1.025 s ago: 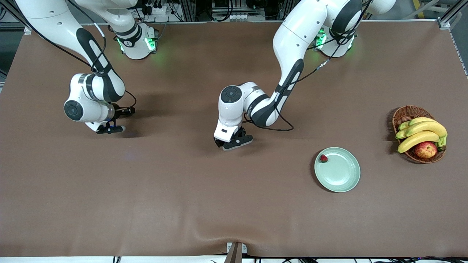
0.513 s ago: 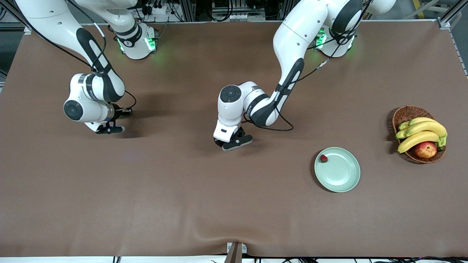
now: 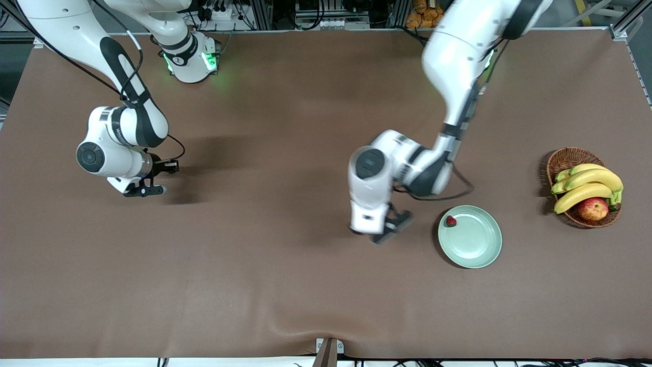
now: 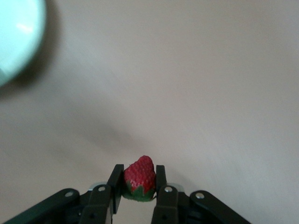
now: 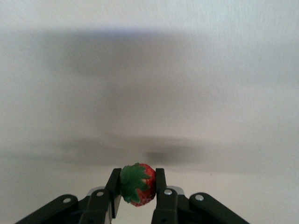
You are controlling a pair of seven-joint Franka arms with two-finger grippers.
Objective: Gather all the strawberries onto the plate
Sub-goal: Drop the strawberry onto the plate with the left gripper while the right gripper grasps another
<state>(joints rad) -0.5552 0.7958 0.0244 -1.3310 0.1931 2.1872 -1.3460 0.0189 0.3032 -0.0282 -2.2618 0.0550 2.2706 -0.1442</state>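
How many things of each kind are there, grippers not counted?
Strawberries: 3 (plate, left gripper, right gripper)
Plate: 1
Basket: 1
Bananas: 3
Apple: 1
Total: 9

Wicker basket (image 3: 563, 160) w/ bananas (image 3: 586, 186) & a red-yellow apple (image 3: 593, 209) sits on brown table (image 3: 254, 285), at the left arm's end.
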